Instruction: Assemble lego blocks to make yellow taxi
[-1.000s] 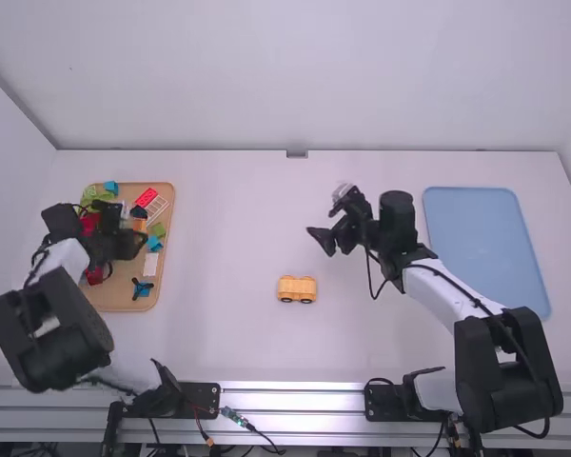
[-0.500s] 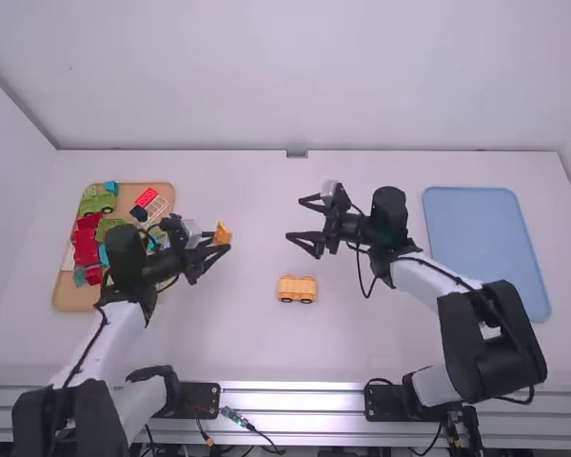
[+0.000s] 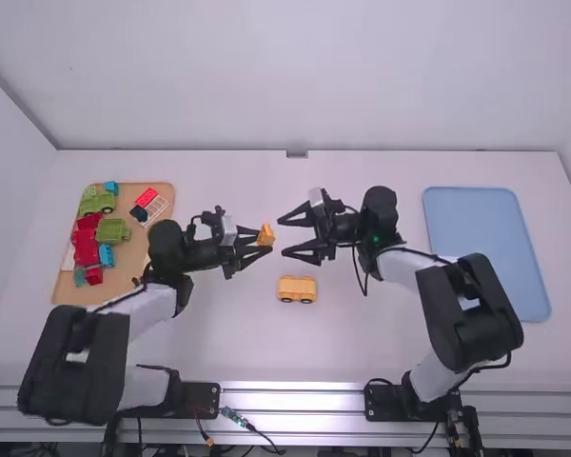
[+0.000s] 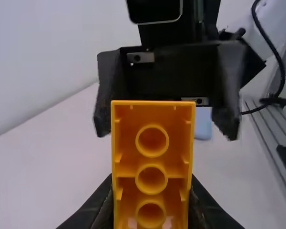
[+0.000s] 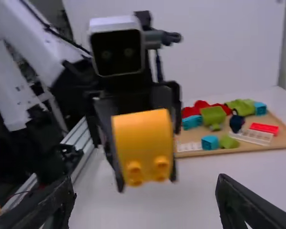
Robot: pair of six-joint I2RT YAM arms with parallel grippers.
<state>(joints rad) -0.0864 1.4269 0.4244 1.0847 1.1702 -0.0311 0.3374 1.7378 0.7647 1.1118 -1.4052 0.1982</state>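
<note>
Left of the table's middle, my left gripper (image 3: 259,251) is shut on an orange-yellow block (image 3: 265,234). In the left wrist view the hollow underside of the block (image 4: 152,162) faces the camera, between the fingers of the left gripper (image 4: 151,210). Facing it from the right, my right gripper (image 3: 295,234) stands open, a short gap from the block. The right wrist view has the right gripper (image 5: 145,200) with its fingers wide apart and the held block (image 5: 144,145) beyond them, studs showing. A yellow wheeled base (image 3: 297,288) rests on the table just below both grippers.
A wooden tray (image 3: 124,290) at the left holds several red, green, blue and white pieces. At the far right lies a flat blue tray (image 3: 486,249). Bare table (image 3: 219,333) surrounds the wheeled base.
The left gripper has come from over the wooden tray to the middle, bringing the orange-yellow block. The right gripper has closed a little and shifted left, toward the block. The wheeled base has stayed put.
</note>
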